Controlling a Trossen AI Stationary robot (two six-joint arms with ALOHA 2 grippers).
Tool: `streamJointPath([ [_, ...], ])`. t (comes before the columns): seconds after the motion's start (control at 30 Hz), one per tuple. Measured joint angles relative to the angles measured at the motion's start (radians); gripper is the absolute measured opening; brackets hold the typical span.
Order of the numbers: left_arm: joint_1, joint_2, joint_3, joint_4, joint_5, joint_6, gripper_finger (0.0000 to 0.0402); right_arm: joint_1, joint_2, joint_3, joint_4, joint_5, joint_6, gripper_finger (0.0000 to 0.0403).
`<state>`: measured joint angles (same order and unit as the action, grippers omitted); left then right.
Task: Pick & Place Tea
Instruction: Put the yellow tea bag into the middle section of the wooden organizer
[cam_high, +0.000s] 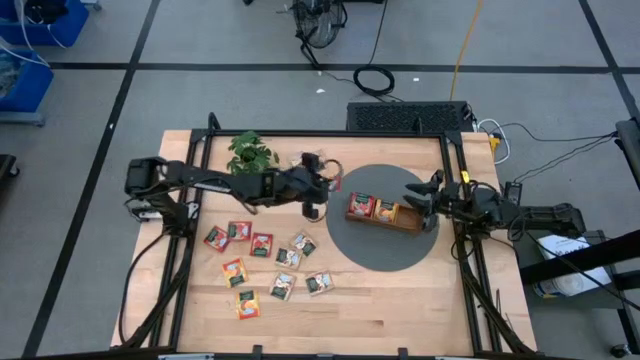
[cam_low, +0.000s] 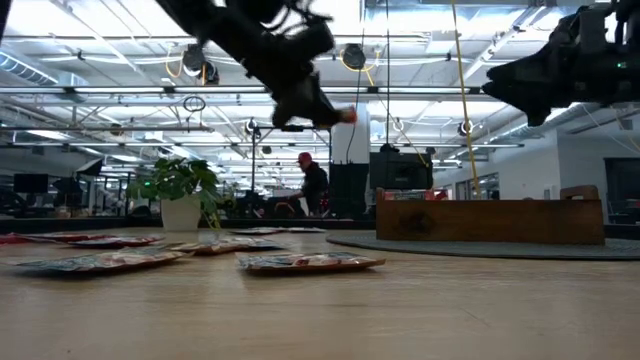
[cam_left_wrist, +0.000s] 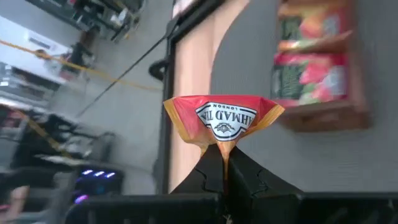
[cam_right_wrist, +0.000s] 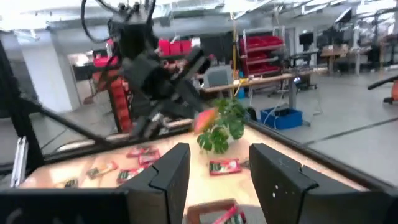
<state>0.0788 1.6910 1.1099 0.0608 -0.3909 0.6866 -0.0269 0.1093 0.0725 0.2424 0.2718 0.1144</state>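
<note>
My left gripper (cam_high: 318, 192) is shut on a red and orange tea sachet (cam_left_wrist: 222, 118), in the air above the table at the left rim of the round grey mat (cam_high: 385, 250). On the mat stands the wooden tray (cam_high: 385, 213), with tea sachets in its left compartments (cam_left_wrist: 308, 62). Several more tea sachets (cam_high: 262, 243) lie flat on the wooden table, left of the mat. Over the mat's right edge my right gripper (cam_right_wrist: 217, 174) is open, with nothing between its fingers. My left gripper pinches the sachet's near edge (cam_left_wrist: 224, 148) between its two fingers, and the paper puckers to a point there. The fingers come from the table's left, slanting a little downward. The sachet sticks out beyond the fingertips, lifted clear of the table (cam_low: 345, 116).
A small potted plant (cam_high: 250, 152) stands at the table's far side, behind my left arm. Black frame rails (cam_high: 462, 200) run along the table's left, far and right edges. A person (cam_low: 312, 185) shows in the room beyond the table.
</note>
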Motion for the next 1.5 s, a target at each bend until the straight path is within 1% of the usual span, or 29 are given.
streamJointPath([
  [0.07, 0.000, 0.055, 0.044, -0.005, -0.030, 0.039, 0.0002, 0.000, 0.048, -0.019, 0.104, -0.022, -0.031, 0.0151],
  [0.2, -0.005, 0.126, 0.109, -0.003, -0.056, 0.100, 0.0004, 0.000, 0.164, -0.024, 0.196, -0.035, -0.071, 0.0151],
  [0.33, -0.016, 0.150, 0.142, -0.005, -0.071, 0.152, 0.0003, 0.000, 0.296, -0.025, 0.362, -0.033, -0.036, 0.0151],
  [0.43, -0.028, 0.149, 0.157, 0.007, -0.102, 0.184, 0.0003, -0.001, 0.401, -0.017, 0.434, -0.033, -0.016, 0.0151],
  [0.53, -0.047, 0.149, 0.165, 0.023, -0.136, 0.247, 0.0003, -0.009, 0.511, 0.013, 0.436, -0.033, -0.005, 0.0151],
  [0.73, -0.082, 0.149, 0.174, 0.023, -0.149, 0.327, 0.0003, -0.052, 0.728, 0.115, 0.502, -0.037, -0.033, 0.0151],
  [0.83, -0.098, 0.149, 0.174, 0.018, -0.199, 0.365, 0.0003, -0.078, 0.818, 0.165, 0.512, -0.038, -0.046, 0.0151],
  [0.93, -0.117, 0.149, 0.174, 0.006, -0.256, 0.469, 0.0002, -0.102, 0.892, 0.212, 0.517, -0.054, -0.046, 0.0151],
  [1.03, -0.133, 0.149, 0.174, -0.046, -0.316, 0.622, 0.0003, -0.120, 0.954, 0.252, 0.512, -0.106, -0.031, 0.0151],
  [1.13, -0.140, 0.149, 0.173, -0.105, -0.365, 0.711, 0.0007, -0.141, 0.996, 0.291, 0.518, -0.159, 0.010, 0.0151],
  [1.27, -0.140, 0.149, 0.173, -0.158, -0.411, 0.781, 0.0004, -0.166, 1.050, 0.327, 0.512, -0.223, 0.064, 0.0151],
  [1.37, -0.140, 0.149, 0.173, -0.157, -0.450, 0.813, 0.0005, -0.173, 1.085, 0.341, 0.517, -0.224, 0.067, 0.0151],
  [1.5, -0.143, 0.149, 0.172, -0.139, -0.452, 0.825, 0.0007, -0.183, 1.136, 0.352, 0.552, -0.224, 0.046, 0.0151],
])
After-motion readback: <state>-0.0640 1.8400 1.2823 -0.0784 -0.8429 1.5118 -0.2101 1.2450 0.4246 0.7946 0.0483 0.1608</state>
